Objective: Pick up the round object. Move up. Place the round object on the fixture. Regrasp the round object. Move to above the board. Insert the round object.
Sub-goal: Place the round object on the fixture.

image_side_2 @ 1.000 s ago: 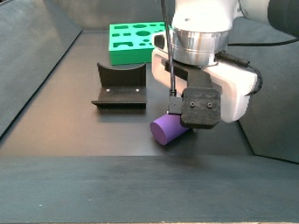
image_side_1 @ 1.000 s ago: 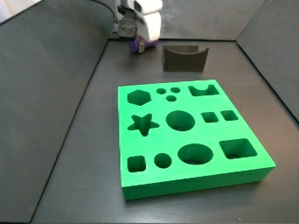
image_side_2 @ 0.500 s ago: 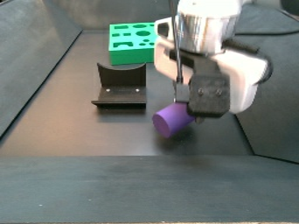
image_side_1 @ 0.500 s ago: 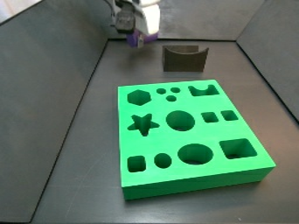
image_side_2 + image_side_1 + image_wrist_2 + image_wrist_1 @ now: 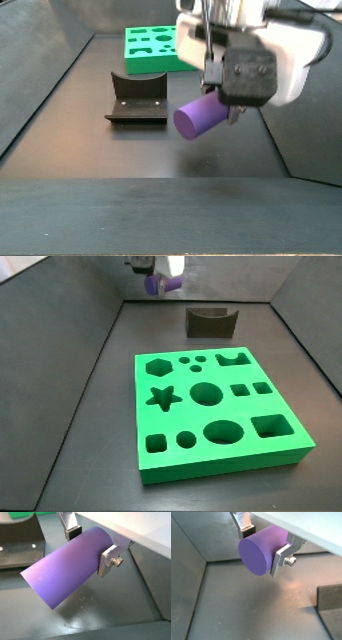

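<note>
My claw point(image 5: 218, 92) is clamped on the smooth purple cylinder peg point(image 5: 201, 115), its flat silver fingers point(image 5: 282, 556) with dark pads pressed against the peg's curved sides, as both wrist views show point(image 5: 107, 558). The peg point(image 5: 69, 567) is longer than it is wide, matte and even in colour, and one round flat end point(image 5: 256, 556) shows at an angle in one wrist view. In a side view it hangs tilted, its free end pointing down and away from the claw, clear of the dark grey floor point(image 5: 134, 160) with open air beneath it. The small dark olive-brown notched fixture point(image 5: 138, 98) stands on the floor beside and below the peg, apart from it; its curved notch faces up in a side view point(image 5: 210, 322). The large bright green slab board point(image 5: 214, 404) with its star, hexagon, circle and square cut-outs lies flat, well apart from the claw point(image 5: 166, 280), beyond the fixture as seen from the peg. The peg point(image 5: 164, 285) shows only as a small purple patch near the far end of the enclosure, close to the back wall. Dark sloping side walls point(image 5: 60, 346) hem the floor on both sides, and the floor between the fixture and the board is bare
</note>
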